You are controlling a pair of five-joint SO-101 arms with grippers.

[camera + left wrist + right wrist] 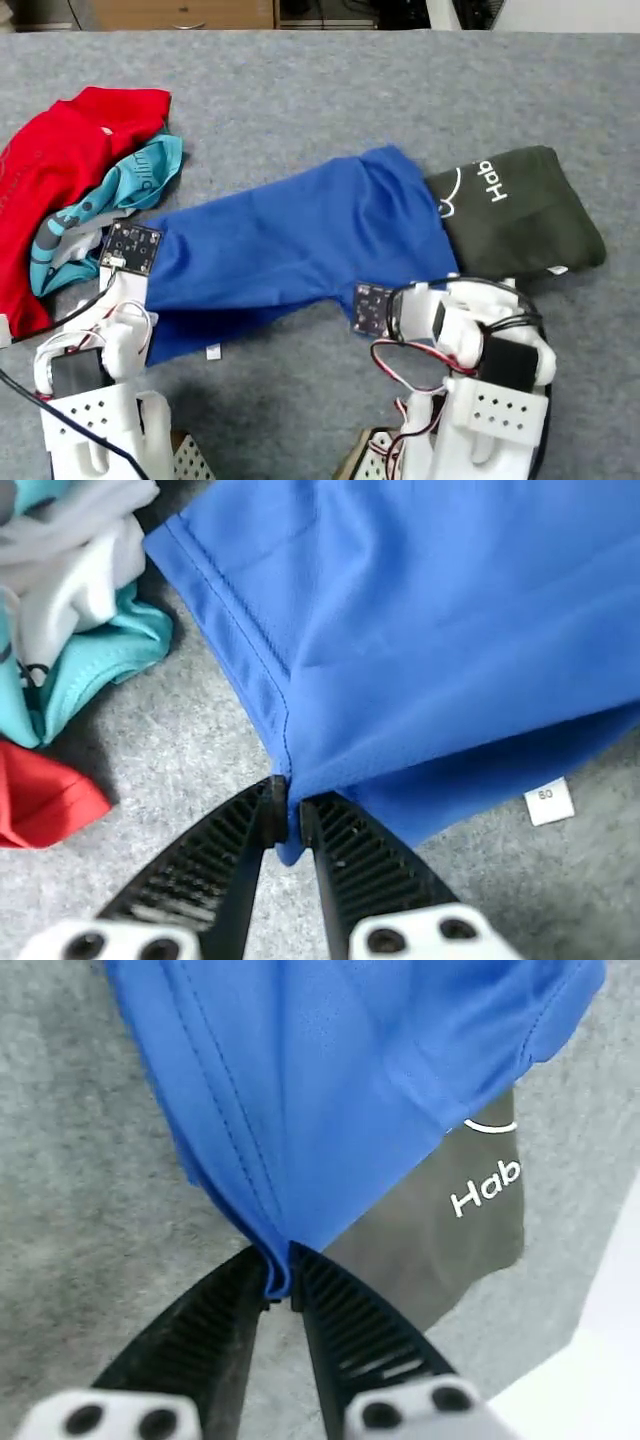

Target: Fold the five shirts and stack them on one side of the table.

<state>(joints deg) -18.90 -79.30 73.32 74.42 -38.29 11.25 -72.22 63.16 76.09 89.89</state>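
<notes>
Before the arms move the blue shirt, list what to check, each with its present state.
1. Left gripper shut on the blue fabric shirt's hem: ok.
2. Right gripper shut on its edge: ok.
3. Blue shirt flat on the grey felt table: not ok, rumpled, near edge doubled under.
4. Blue shirt clear of the folded dark green shirt: not ok, it overlaps one corner.
5. Crumpled teal shirt clear of the blue one: cannot tell.
</notes>
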